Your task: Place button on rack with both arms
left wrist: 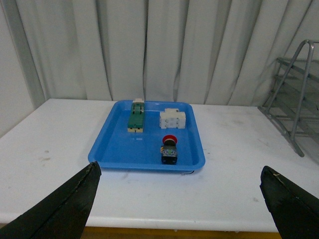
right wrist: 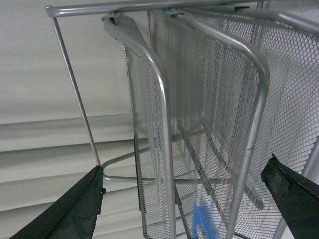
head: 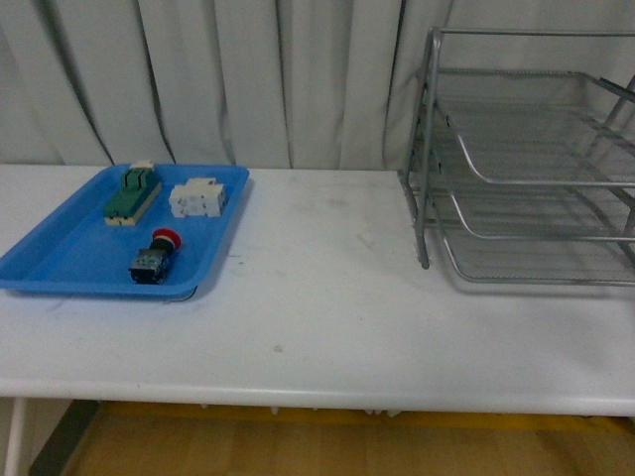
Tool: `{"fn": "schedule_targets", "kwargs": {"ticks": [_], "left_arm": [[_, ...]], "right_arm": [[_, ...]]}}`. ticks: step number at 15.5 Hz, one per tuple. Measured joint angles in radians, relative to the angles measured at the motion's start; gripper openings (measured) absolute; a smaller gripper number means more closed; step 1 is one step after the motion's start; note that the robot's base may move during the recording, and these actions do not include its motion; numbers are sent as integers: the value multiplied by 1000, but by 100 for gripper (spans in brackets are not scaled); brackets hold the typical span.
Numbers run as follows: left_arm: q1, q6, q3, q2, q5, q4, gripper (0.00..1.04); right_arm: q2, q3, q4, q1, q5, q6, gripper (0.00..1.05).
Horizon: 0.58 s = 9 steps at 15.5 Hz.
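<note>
The button (head: pixel 155 257), red cap on a black body, lies in a blue tray (head: pixel 60 258) at the left of the white table; the left wrist view shows the button (left wrist: pixel 169 149) too. The silver wire-mesh rack (head: pixel 526 159) stands at the far right. Neither arm shows in the front view. My left gripper (left wrist: pixel 182 191) is open, back from the tray and off the table's front edge, nothing between its fingers. My right gripper (right wrist: pixel 184 196) is open, facing the rack (right wrist: pixel 209 119), its fingers short of the mesh trays' rims, nothing between them.
A green-topped beige block (head: pixel 132 195) and a white block (head: pixel 197 197) lie in the blue tray behind the button. A grey curtain (head: pixel 248 79) hangs behind the table. The white tabletop (head: pixel 327 288) stretches between tray and rack.
</note>
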Motion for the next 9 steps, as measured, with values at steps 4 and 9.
{"fn": "schedule_targets", "kwargs": {"ticks": [4, 9], "left_arm": [[0, 0, 0, 0, 0, 0, 98], [0, 0, 0, 0, 0, 0, 98]], "right_arm": [[127, 64, 3, 56, 8, 50, 98], [197, 108, 4, 83, 2, 13, 98]]}}
